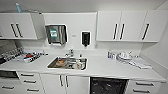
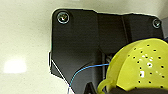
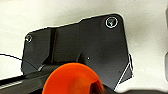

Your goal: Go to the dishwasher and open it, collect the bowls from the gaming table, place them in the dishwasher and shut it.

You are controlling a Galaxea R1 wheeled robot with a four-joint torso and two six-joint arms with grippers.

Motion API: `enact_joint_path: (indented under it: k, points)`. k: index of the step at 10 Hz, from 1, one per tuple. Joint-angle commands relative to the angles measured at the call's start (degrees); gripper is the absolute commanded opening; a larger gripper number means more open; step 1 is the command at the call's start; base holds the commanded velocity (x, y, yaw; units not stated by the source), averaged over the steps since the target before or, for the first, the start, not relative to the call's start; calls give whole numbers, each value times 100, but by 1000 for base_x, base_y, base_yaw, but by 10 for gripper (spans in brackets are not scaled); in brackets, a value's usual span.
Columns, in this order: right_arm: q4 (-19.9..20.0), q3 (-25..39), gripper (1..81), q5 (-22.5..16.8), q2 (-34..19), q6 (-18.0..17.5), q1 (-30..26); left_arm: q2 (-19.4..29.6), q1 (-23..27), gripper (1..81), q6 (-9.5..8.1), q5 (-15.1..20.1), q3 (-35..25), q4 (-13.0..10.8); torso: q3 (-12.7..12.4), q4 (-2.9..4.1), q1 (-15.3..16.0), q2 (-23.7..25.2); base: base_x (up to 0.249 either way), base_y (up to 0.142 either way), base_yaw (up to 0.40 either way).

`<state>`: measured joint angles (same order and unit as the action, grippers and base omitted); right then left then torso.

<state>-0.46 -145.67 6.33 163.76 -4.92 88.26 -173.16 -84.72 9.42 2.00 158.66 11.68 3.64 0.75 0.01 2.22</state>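
The dishwasher (image 1: pixel 108 85) is a dark opening under the white counter, right of the sink cabinet, and its front panel is out of view. A yellow bowl (image 2: pixel 140 65) with small holes and a loop handle hangs close to the left wrist camera, and my left gripper (image 2: pixel 125 90) is shut on its lower rim. An orange bowl (image 3: pixel 71 78) sits just as close in the right wrist view, with my right gripper (image 3: pixel 100 88) shut on its edge. Pale floor lies behind both bowls. The gaming table is out of view.
A steel sink (image 1: pixel 67 63) holding dishes is set in the counter (image 1: pixel 100 67). Plates and bottles (image 1: pixel 122 56) stand at the right, and a dish rack (image 1: pixel 30 57) at the left. White drawers (image 1: pixel 28 81) and wall cabinets (image 1: pixel 120 26) surround it.
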Motion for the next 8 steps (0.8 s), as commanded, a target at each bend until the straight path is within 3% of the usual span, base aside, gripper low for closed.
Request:
enact_joint_path:
  k: [1, 5, 8]
  points:
    - [-42, 22, 10, -272, -86, 9, -269, 44, 294, 10, 42, 354, 16, 19, 0, 0, 0, 0, 182, -87, 0]
    - [-42, 13, 10, -272, -77, 9, -269, 53, 285, 10, 42, 354, 16, 10, 0, 0, 0, 0, 175, -81, 0]
    - [-42, 13, 10, -272, -77, 9, -269, 53, 285, 10, 42, 354, 16, 10, 2, 0, 7, -2, 111, 0, 0]
